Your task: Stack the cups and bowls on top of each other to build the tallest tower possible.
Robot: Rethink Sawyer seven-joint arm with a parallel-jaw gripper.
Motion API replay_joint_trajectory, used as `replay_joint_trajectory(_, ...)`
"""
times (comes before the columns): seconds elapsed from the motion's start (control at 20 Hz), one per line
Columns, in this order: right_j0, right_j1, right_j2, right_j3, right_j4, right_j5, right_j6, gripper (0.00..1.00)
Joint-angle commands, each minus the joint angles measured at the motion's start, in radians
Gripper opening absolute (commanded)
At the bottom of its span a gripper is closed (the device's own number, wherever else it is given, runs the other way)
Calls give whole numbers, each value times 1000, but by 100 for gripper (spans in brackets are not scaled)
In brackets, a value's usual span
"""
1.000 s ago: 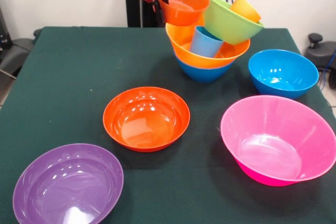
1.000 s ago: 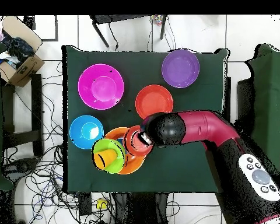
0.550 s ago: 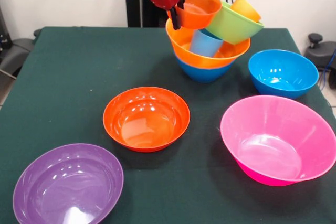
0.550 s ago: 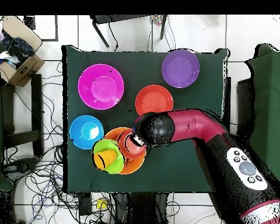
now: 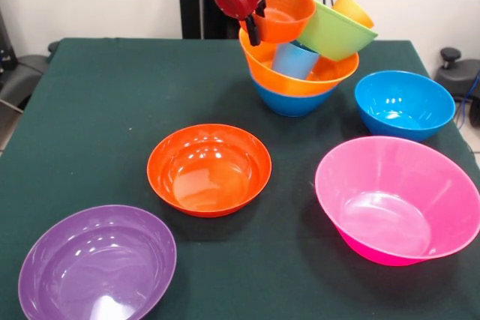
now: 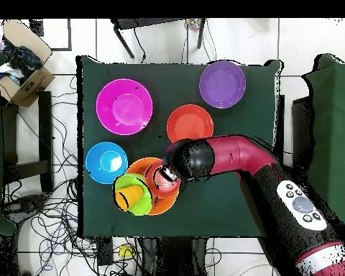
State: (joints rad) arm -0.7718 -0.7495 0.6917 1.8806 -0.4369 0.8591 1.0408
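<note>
The tower stands at the back of the table: a blue bowl (image 5: 291,101) at the bottom, an orange bowl (image 5: 304,80) in it, a light blue cup (image 5: 294,59) inside that. A lime green bowl (image 5: 335,33) leans tilted on the right rim with an orange cup (image 5: 352,8) in it. My gripper (image 5: 255,28) is shut on the left rim of a small red-orange bowl (image 5: 283,14), held over the tower's left side against the green bowl. From above, the gripper (image 6: 164,172) and small bowl (image 6: 163,180) sit over the orange bowl (image 6: 159,207), beside the green bowl (image 6: 134,195).
Loose bowls lie around: a blue one (image 5: 405,104) right of the tower, a large pink one (image 5: 397,200) at front right, a red-orange one (image 5: 208,168) in the middle and a purple one (image 5: 97,264) at front left. A cardboard box (image 6: 21,61) sits off the table.
My gripper has carried the small red-orange bowl rightward over the tower, pressing against the green bowl, which has barely shifted. The loose bowls have not moved.
</note>
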Motion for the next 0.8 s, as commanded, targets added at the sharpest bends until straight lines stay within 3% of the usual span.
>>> replay_joint_trajectory(0.05, 12, 63, 0, -34, -53, -33, -19, 0)
replay_joint_trajectory(0.8, -11, 96, 12, -69, -68, -70, -41, 0)
